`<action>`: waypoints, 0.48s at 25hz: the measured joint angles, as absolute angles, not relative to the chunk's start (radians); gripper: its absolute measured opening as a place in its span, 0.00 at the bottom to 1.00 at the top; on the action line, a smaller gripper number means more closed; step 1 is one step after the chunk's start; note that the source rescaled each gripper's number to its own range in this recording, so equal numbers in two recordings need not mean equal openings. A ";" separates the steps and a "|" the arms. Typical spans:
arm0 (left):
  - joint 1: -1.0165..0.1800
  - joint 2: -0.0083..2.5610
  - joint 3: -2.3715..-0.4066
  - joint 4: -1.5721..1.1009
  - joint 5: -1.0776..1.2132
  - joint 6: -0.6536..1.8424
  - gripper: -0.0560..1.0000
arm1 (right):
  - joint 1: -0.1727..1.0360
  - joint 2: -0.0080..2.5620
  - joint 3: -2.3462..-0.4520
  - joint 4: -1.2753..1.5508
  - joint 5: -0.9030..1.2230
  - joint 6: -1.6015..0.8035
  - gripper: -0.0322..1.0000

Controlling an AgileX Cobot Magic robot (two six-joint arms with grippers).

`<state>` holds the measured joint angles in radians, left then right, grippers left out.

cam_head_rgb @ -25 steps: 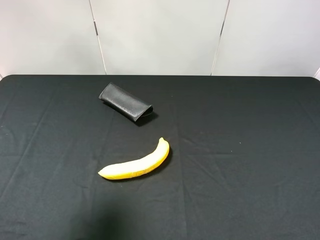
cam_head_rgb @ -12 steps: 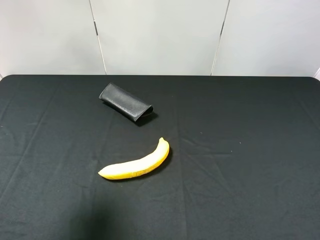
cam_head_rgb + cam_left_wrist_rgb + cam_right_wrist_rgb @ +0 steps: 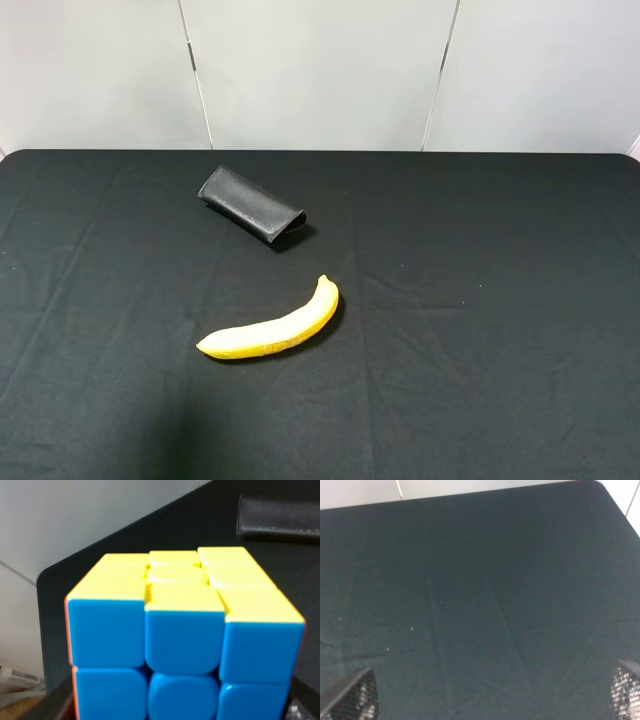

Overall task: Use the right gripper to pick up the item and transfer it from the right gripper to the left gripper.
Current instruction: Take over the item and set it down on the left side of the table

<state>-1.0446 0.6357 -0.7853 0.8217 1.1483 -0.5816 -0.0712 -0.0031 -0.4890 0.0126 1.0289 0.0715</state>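
Observation:
The item [image 3: 182, 635], a puzzle cube with a yellow top face and a blue front face, fills the left wrist view very close to the lens and is raised off the table. My left gripper is shut on it, its fingers almost wholly hidden behind the cube. My right gripper [image 3: 489, 692] is open: its two mesh-patterned fingertips [image 3: 351, 697] stand far apart at the frame's lower corners, with only bare black cloth between them. The exterior high view shows no gripper, no arm and no cube.
A yellow banana [image 3: 272, 327] lies left of the middle of the black-clothed table [image 3: 480, 300]. Behind it a black leather case [image 3: 251, 204] lies on the cloth; it also shows past the cube as the case [image 3: 277, 515]. White wall panels back the table.
A faint shadow on the cloth at the front left of the exterior view is still there. The banana and the case have not moved.

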 joint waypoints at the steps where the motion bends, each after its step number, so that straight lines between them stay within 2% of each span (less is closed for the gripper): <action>1: -1.045 0.636 -0.785 0.822 1.147 -0.582 0.05 | -0.071 -0.003 -0.489 0.013 1.029 0.072 1.00; 7: -1.045 0.636 -0.785 0.803 1.140 -0.582 0.05 | -0.071 -0.003 -0.489 0.013 1.029 0.072 1.00; 12: -1.045 0.636 -0.785 0.627 1.042 -0.490 0.05 | -0.071 -0.003 -0.489 0.013 1.029 0.072 1.00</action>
<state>-1.0446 0.6357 -0.7853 0.6274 1.0424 -0.4897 -0.0712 -0.0031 -0.4890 0.0126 1.0289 0.0715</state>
